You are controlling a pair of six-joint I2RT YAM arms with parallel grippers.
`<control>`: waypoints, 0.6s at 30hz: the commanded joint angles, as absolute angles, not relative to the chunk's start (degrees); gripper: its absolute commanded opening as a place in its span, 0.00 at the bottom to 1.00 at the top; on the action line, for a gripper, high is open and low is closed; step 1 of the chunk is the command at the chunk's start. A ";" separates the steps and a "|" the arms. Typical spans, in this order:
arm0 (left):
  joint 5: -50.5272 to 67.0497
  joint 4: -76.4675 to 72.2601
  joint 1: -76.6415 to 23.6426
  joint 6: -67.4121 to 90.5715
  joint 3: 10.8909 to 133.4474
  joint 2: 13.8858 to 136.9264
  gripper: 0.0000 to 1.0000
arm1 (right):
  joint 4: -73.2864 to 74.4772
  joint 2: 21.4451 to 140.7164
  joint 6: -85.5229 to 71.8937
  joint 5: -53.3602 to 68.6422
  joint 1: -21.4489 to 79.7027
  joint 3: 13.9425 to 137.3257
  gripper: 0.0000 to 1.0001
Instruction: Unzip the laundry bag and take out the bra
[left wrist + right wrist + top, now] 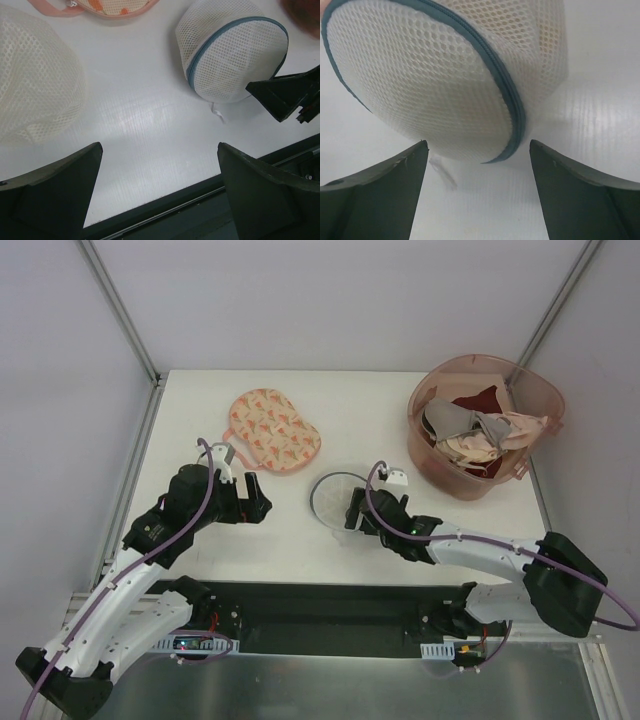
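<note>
Sitting dome-up on surface: bag, grey-blue zip rim, bra not discernible thru mesh. R gripper just beside bag's near-right edge, fingers apart, nothing clamped. L gripper well left of bag, likewise apart, empty. Pink pouch behind-left of bag, tub behind-right.

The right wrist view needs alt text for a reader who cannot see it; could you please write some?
A white mesh laundry bag with a grey-blue zipper lies on a white table, filling the upper frame. The right gripper is open, its two dark fingers spread just in front of the bag.
</note>
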State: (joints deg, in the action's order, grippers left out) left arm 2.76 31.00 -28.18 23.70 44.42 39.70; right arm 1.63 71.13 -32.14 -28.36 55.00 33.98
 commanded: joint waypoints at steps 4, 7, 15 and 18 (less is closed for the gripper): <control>3.96 31.38 -28.56 25.05 44.30 39.11 0.99 | -10.46 76.64 -33.40 -31.11 55.20 36.28 0.37; 2.91 31.38 -28.56 24.09 43.25 38.24 0.99 | -2.23 77.34 -33.40 -32.69 55.72 42.59 0.01; 0.70 30.06 -28.56 22.50 41.75 34.89 0.99 | 16.95 73.48 -24.54 -19.48 57.39 58.78 0.01; 0.53 29.97 -28.56 21.80 42.45 35.51 0.99 | 22.84 74.26 -20.58 -7.62 57.39 65.63 0.01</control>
State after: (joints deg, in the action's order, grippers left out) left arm 2.26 30.81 -28.18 23.27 41.71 35.03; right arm 13.13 76.03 -27.20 -23.18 57.25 56.55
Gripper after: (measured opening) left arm 0.992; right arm 0.034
